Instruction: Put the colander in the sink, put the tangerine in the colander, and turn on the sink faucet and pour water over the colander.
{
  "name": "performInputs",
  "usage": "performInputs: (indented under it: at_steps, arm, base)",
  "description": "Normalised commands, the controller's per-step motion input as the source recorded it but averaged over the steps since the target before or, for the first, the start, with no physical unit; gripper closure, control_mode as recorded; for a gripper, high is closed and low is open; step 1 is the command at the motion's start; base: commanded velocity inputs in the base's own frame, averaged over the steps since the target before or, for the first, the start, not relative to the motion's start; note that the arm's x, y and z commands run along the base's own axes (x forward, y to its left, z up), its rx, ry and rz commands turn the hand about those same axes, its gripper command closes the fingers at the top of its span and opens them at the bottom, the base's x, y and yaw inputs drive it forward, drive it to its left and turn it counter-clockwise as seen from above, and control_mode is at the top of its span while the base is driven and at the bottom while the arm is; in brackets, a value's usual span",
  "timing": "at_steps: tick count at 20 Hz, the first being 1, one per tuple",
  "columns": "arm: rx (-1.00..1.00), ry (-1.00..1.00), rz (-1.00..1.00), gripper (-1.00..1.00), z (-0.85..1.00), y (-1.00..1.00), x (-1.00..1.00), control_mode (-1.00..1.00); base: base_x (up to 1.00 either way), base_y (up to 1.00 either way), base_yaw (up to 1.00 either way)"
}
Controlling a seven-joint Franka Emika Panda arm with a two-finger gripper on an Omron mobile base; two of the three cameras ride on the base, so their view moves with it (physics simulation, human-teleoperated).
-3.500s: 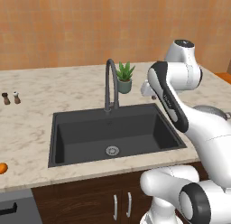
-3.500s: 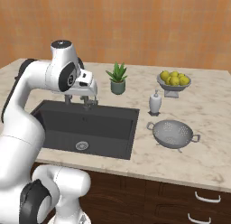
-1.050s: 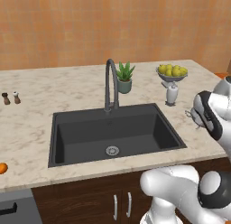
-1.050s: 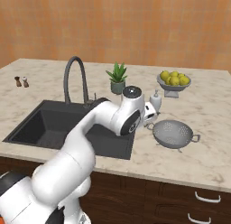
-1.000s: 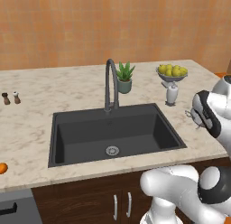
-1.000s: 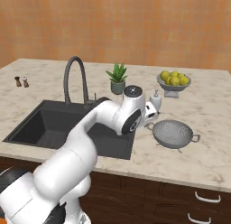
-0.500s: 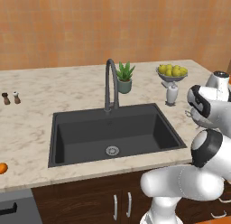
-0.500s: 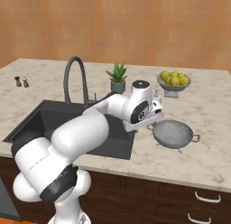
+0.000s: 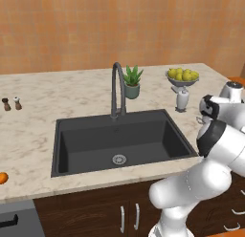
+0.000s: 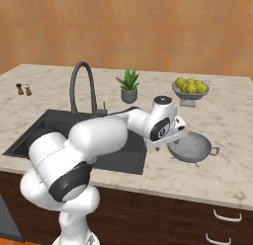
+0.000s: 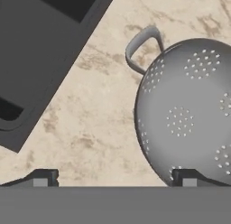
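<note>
**Colander on the counter, right of the sink, with the gripper above its near rim**

The colander (image 10: 192,146), a silver-grey metal bowl dotted with clusters of small holes, sits upright on the marble counter (image 10: 232,140), between the right edge of the sink (image 10: 118,155) and the counter's right end. In the hand view, one loop handle (image 11: 142,44) points toward the sink's corner. The gripper (image 11: 115,178) hangs just above the colander; its two dark fingertips (image 11: 43,177) stand wide apart, one over bare counter, the other over the colander's rim, holding nothing.

The matte black sink has a round silver drain (image 9: 119,159). The dark gooseneck sink faucet (image 9: 117,88) rises from the sink's back edge. The tangerine (image 9: 2,177) lies at the counter's front left, well apart from the colander.

Toward the back edge stand a small potted plant (image 10: 129,86), a footed bowl of yellow-green fruit (image 10: 190,88), and two small shakers (image 9: 11,103) at the far left.
</note>
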Motion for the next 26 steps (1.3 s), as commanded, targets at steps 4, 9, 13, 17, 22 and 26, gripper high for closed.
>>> performInputs:
  at_steps: [4, 9, 13, 17, 22, 26]
  arm:
    - [-0.04, 0.00, -0.03, -1.00, -0.36, -0.17, 0.21, -1.00]
    - [-0.02, 0.01, 0.00, -1.00, -0.37, -0.18, 0.21, -1.00]
    - [-0.01, 0.00, 0.00, -1.00, -0.24, -0.16, 0.32, -1.00]
    - [0.00, 0.00, 0.00, -1.00, -0.16, -0.22, 0.27, -1.00]
    - [-0.01, 0.04, 0.00, -1.00, -0.32, -0.19, 0.37, -1.00]
    - [-0.01, 0.00, 0.00, 1.00, -0.37, -0.10, 0.27, -1.00]
  base:
    - [0.00, 0.00, 0.00]
    - [0.00, 0.00, 0.00]
    - [0.00, 0.00, 0.00]
    - [0.00, 0.00, 0.00]
    - [0.00, 0.00, 0.00]
    - [0.00, 0.00, 0.00]
